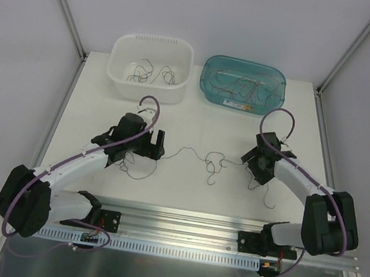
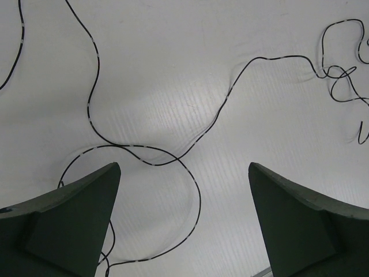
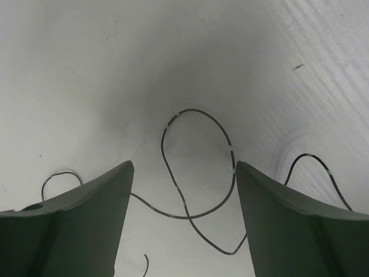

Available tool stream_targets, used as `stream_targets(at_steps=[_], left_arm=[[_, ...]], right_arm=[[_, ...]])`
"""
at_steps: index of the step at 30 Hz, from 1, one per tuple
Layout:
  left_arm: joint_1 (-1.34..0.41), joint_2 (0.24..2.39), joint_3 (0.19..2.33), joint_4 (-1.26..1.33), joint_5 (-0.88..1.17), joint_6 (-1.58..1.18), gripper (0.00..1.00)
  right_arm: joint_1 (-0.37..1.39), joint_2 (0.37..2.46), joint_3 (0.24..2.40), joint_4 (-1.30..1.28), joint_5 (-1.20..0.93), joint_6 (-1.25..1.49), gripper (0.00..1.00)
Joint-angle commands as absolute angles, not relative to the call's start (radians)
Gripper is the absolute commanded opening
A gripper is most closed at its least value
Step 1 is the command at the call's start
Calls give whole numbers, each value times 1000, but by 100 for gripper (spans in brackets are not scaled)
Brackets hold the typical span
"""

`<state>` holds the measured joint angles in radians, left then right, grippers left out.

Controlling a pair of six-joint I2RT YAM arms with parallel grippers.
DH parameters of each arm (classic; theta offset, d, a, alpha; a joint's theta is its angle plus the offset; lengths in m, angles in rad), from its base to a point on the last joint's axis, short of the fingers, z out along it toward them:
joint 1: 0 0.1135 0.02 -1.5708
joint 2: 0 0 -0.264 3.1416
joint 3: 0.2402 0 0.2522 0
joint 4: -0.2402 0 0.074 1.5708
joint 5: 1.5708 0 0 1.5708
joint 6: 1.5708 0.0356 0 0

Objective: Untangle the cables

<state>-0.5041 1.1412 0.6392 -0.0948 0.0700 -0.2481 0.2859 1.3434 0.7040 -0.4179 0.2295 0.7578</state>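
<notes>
A thin dark cable [image 1: 190, 151] runs across the white table from my left gripper [image 1: 151, 144] to a small tangle [image 1: 213, 166] and on toward my right gripper [image 1: 258, 164]. In the left wrist view my gripper [image 2: 184, 173] is open above the table. A loop of cable [image 2: 199, 202] lies between its fingers, and the tangle [image 2: 340, 75] sits far right. In the right wrist view my gripper [image 3: 184, 170] is also open, low over a crossed cable loop [image 3: 196, 109]. Neither gripper touches a cable.
A white basin [image 1: 119, 68] at the back holds several loose cables. A teal bin [image 1: 208, 90] beside it holds more. More wire [image 1: 130, 169] [image 1: 269, 201] trails near the left gripper and below the right gripper. An aluminium rail [image 1: 181, 220] runs along the near edge.
</notes>
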Motion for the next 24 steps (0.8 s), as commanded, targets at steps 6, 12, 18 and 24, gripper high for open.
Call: stream_targets(at_steps=[6, 12, 18, 24], left_arm=[[-508, 1215, 630, -75, 37, -316, 96], [-508, 1253, 621, -77, 31, -339, 96], [-505, 1287, 614, -75, 37, -367, 97], [-503, 1305, 615, -80, 43, -374, 97]], right_arm=[[293, 1361, 693, -374, 229, 785, 39], [290, 1273, 719, -436, 271, 710, 1], [282, 1114, 854, -586, 405, 577, 1], [279, 996, 1150, -715, 503, 336, 1]])
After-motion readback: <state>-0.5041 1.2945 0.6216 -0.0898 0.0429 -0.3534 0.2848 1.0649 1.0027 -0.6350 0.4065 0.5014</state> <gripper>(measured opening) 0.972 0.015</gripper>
